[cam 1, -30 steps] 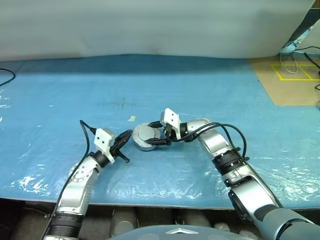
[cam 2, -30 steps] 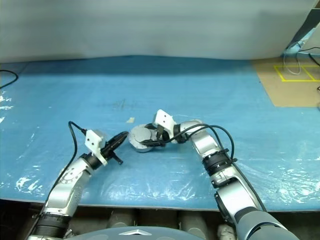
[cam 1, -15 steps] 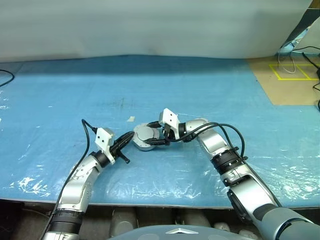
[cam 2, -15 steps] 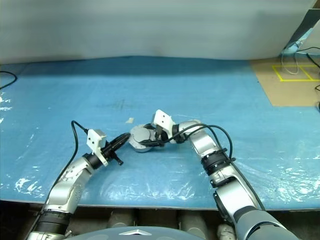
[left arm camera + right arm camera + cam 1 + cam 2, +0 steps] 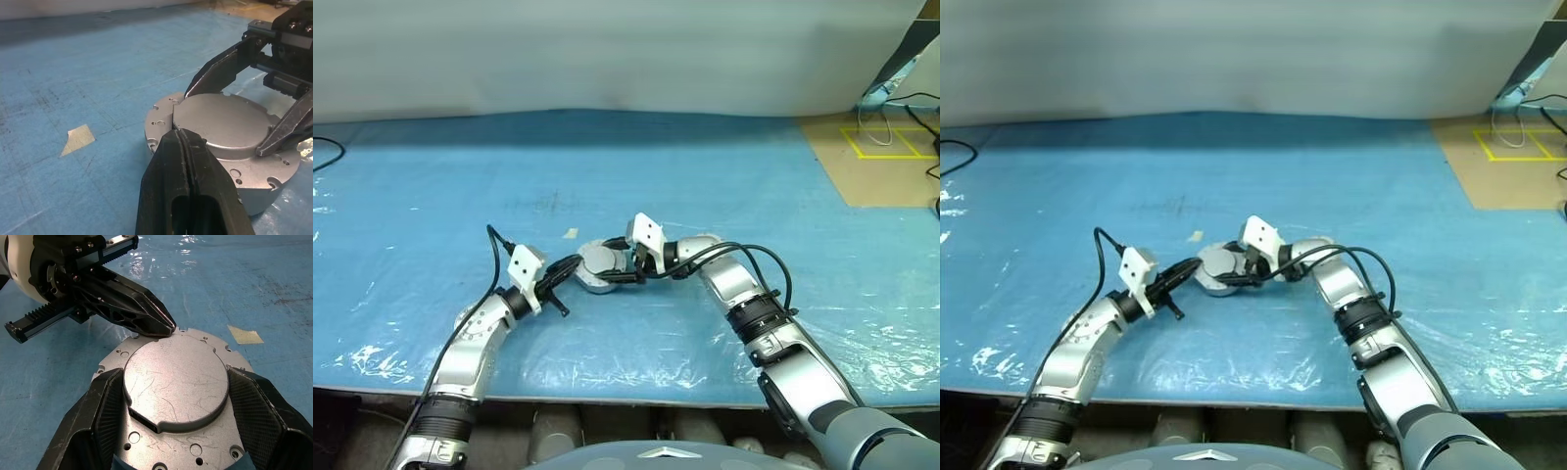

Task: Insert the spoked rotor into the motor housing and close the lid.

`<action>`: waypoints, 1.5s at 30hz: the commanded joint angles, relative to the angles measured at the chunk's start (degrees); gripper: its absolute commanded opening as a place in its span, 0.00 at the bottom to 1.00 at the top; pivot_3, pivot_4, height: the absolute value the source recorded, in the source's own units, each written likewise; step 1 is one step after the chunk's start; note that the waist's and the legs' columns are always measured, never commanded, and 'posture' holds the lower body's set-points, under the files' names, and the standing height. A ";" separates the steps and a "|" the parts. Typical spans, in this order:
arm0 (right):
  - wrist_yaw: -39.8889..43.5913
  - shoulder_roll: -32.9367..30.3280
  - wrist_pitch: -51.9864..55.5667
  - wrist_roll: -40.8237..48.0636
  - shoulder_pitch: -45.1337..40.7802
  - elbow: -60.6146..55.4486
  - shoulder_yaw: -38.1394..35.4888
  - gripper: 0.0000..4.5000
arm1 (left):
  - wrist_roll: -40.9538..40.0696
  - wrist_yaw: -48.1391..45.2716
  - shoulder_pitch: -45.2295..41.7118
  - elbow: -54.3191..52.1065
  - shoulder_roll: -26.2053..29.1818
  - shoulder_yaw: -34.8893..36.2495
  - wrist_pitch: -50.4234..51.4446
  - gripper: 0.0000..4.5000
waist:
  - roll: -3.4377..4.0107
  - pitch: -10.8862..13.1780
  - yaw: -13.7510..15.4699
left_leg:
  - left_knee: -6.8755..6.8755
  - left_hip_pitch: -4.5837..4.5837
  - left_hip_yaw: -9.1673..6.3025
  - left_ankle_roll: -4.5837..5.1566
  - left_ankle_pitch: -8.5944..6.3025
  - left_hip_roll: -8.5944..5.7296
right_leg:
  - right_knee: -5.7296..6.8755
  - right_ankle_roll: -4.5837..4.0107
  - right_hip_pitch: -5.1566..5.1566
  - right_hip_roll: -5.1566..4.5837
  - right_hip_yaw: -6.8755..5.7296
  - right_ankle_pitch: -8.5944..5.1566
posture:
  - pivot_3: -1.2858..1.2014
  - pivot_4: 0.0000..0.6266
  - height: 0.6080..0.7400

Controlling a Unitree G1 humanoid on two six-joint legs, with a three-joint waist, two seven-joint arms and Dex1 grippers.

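Blue plastic sheet covers the table (image 5: 431, 196), with a pale wall behind and a brown floor with yellow lines at the far right. Near the middle of the table sits the motor housing (image 5: 176, 396), a round silver puck with a flat raised disc on top. The right hand (image 5: 176, 431) grips the housing with its two fingers wide apart on opposite sides. The left hand (image 5: 182, 142) is fully closed and empty, its tip touching the housing's rim. A small tape scrap (image 5: 78, 138) lies nearby.
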 commanded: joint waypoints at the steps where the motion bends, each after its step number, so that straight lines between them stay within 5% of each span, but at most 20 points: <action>1: -1.90 -1.38 1.94 -2.80 2.03 5.39 0.74 0.66 | 3.52 -0.78 1.19 2.83 1.15 -2.79 -0.28 0.00 | 0.02 -0.08 0.02 | 0.00 0.05 0.00 0.00 0.00 0.01 | 0.00 0.26 0.05 0.00 0.00 -0.15 | 0.52 0.24 1.00; 7: -2.21 -1.88 0.48 -2.99 2.49 5.05 0.62 0.66 | 3.35 -1.76 1.62 3.31 1.50 -3.14 -1.05 0.00 | 0.06 -0.13 0.02 | 0.00 0.17 -0.01 0.00 0.00 0.02 | -0.01 0.29 0.17 0.00 0.00 -0.17 | 0.52 0.24 1.00; 12: -1.73 -1.54 0.37 -1.77 2.89 2.91 0.05 1.00 | 3.26 -1.52 1.36 2.14 1.37 -3.16 -0.23 0.00 | 0.07 -0.14 0.03 | 0.00 0.11 -0.01 0.00 0.00 0.01 | -0.03 0.29 0.16 0.00 0.00 -0.17 | 0.52 0.24 1.00; 20: 0.79 -1.82 6.25 7.72 2.08 -8.18 -6.95 1.00 | 2.96 -0.04 3.38 -6.40 1.81 -3.88 5.01 0.00 | 0.04 -0.08 0.01 | -0.01 -0.41 0.00 0.01 0.01 0.02 | -0.04 -0.07 -0.50 0.03 0.00 0.04 | 0.52 0.24 1.00; 33: -5.57 -5.71 43.59 28.95 4.04 -11.40 -24.46 1.00 | 0.77 2.80 3.36 -20.29 3.79 -3.25 18.44 0.00 | -0.17 0.27 -0.08 | 0.06 -0.87 -0.01 -0.14 0.12 0.03 | -0.04 -0.07 -0.75 0.11 -0.03 0.05 | 0.52 0.24 1.00; 38: -5.55 -11.77 58.70 29.76 6.72 -11.90 -20.25 1.00 | 0.59 3.25 3.78 -22.10 4.22 -2.88 20.38 0.00 | -0.13 0.30 -0.01 | 0.09 -0.91 -0.02 -0.17 0.14 0.01 | -0.04 -0.07 -0.75 0.20 -0.04 0.05 | 0.52 0.24 1.00; 45: -6.18 -9.62 62.54 32.86 9.71 -16.79 -17.81 1.00 | 0.91 2.49 3.24 -18.66 4.41 -2.21 18.42 0.00 | -0.15 0.30 -0.12 | 0.11 -0.76 -0.02 -0.24 0.17 0.03 | 0.02 -0.10 -0.66 0.29 -0.06 0.06 | 0.52 0.24 1.00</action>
